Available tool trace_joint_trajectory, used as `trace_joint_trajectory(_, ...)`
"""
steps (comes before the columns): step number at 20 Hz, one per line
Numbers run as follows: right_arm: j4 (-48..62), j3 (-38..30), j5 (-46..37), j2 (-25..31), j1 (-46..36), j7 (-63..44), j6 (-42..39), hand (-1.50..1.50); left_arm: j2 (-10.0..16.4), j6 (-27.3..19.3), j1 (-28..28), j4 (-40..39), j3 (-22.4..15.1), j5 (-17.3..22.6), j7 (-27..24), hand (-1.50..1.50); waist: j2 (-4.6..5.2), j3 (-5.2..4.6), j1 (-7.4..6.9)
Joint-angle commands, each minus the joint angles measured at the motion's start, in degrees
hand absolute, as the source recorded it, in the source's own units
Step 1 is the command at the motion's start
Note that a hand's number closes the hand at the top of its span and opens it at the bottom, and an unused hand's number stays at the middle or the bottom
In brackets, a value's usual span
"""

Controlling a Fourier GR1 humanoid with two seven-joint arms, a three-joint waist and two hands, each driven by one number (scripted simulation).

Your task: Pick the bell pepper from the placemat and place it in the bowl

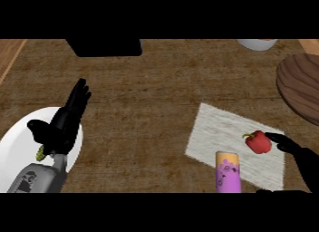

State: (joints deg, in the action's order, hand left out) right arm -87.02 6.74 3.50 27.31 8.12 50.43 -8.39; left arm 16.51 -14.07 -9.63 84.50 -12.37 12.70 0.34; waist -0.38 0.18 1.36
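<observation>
Head view: right hand (306,159), fingers uncurled, just beside the bell pepper (258,142) on the placemat (212,131); left hand (60,131) straight-fingered.

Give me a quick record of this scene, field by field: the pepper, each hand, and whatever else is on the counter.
bell pepper: red, on the placemat, not held
right hand: open, fingertip by the pepper's right side
left hand: open, resting over the white plate
bowl: white, at the far edge, cut off
purple bottle: at the placemat's near edge
wooden board: round, far right
</observation>
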Motion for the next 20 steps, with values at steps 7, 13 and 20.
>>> trace_joint_trajectory(7,-11.12,-11.22,-2.17,6.78,4.78,-8.15,3.84,-1.5,-0.64,1.17,-0.89,2.75,0.33,-1.61,3.36,0.0,0.31,-0.22,-1.02)
trace_joint_trajectory(13,-17.67,-12.06,-0.81,12.55,4.69,-25.25,-2.38,-1.5,-1.56,1.19,0.26,2.0,0.41,-3.18,2.02,0.0,0.37,-0.24,-1.41)
trace_joint_trajectory(20,-17.72,-7.2,-9.97,13.31,4.68,-34.84,-3.94,-1.5,-3.67,0.31,1.72,2.47,-0.37,-5.22,1.33,0.0,0.34,-0.21,-1.3)
